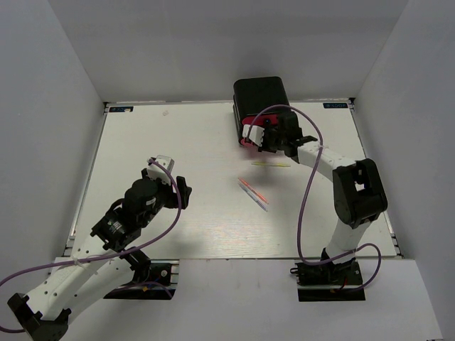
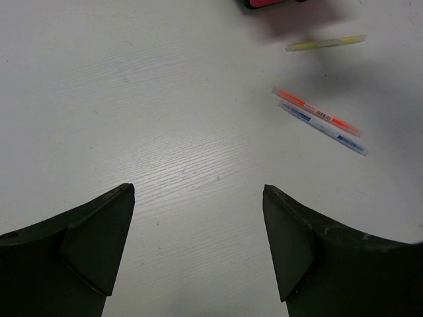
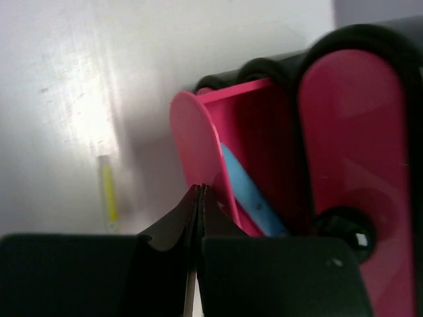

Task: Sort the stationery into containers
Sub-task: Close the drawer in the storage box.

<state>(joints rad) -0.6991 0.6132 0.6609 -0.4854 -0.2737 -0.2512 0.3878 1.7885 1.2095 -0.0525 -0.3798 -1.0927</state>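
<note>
Right wrist view, light-blue pen (image 3: 246, 188) in open drawer (image 3: 190, 132), end behind right gripper (image 3: 199, 193)

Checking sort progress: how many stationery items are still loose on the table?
3. Yellow stick lies near the open drawer; orange pen and blue pen lie side by side, farther from it. A light-blue pen sits inside that drawer; more may be hidden.

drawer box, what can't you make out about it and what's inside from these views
- Top external: the right gripper covers the drawer box front, so its drawers cannot be counted.
- Left wrist: the top edge cuts off all but a pink corner.
- Right wrist: the light-blue pen in the open drawer runs behind the fingers; its lower end is hidden.
</note>
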